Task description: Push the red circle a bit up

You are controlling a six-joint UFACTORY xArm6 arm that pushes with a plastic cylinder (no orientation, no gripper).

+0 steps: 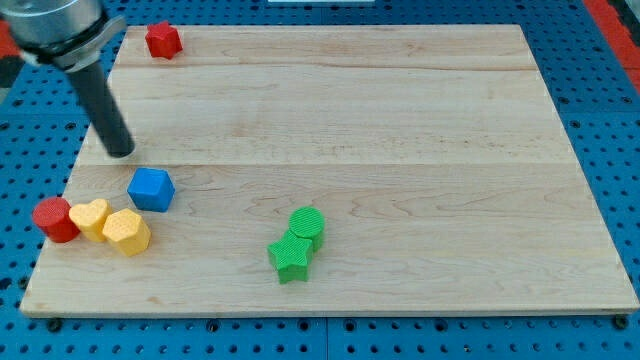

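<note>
The red circle [54,219] is a red cylinder at the board's left edge, low in the view. It touches a yellow heart-like block [90,217] on its right. My tip [120,152] rests on the board above and to the right of the red circle, well apart from it. A blue block [151,188] lies just below and right of my tip.
A yellow hexagon-like block [127,232] touches the yellow heart. A red hexagon-like block [162,40] sits at the top left corner. A green circle [307,223] and a green star [291,257] touch each other low in the middle. The wooden board [400,120] lies on a blue pegboard.
</note>
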